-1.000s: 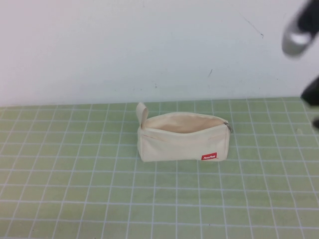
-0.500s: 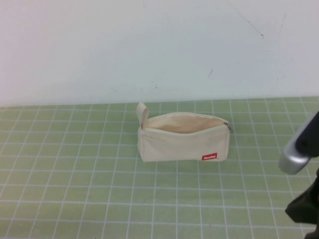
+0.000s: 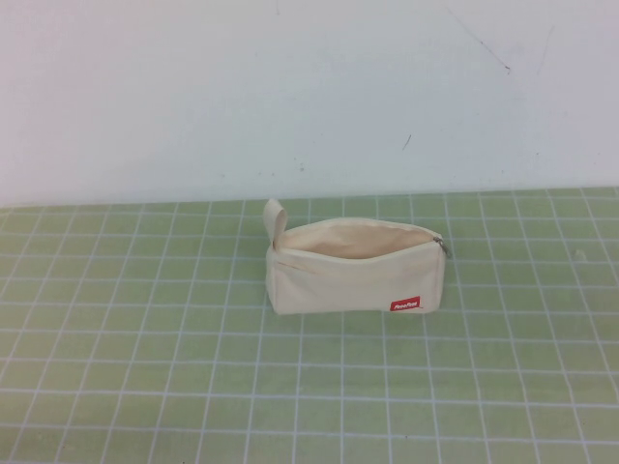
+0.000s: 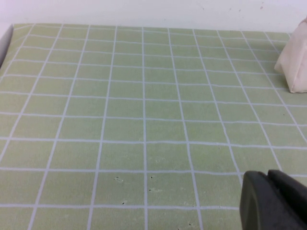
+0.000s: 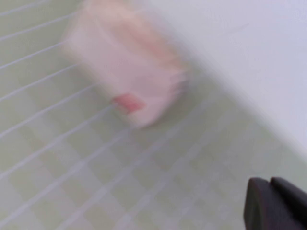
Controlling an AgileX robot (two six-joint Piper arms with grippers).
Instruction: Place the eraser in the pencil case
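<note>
Green grid mat point(image 3: 145, 387) under a plain white wall point(image 3: 290, 87). Cream pencil case point(image 3: 353, 269) sits centre frame, zip open along the top, red label point(image 3: 406, 304) lower right, loop point(image 3: 277, 220) at left end. Eraser possibly inside, not visible. Left gripper point(image 4: 276, 199) and right gripper point(image 5: 276, 203) show only dark tips at each wrist frame's lower right; opening can't be told.

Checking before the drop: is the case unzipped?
Open: the case mouth gapes along the top, zipper pull at the far right end.

A pale green mat point(image 3: 145, 387) ruled with white grid lines covers the table — it runs back to a plain white wall point(image 3: 242, 87) (faintly scuffed, with a few dark marks). The light is even.
</note>
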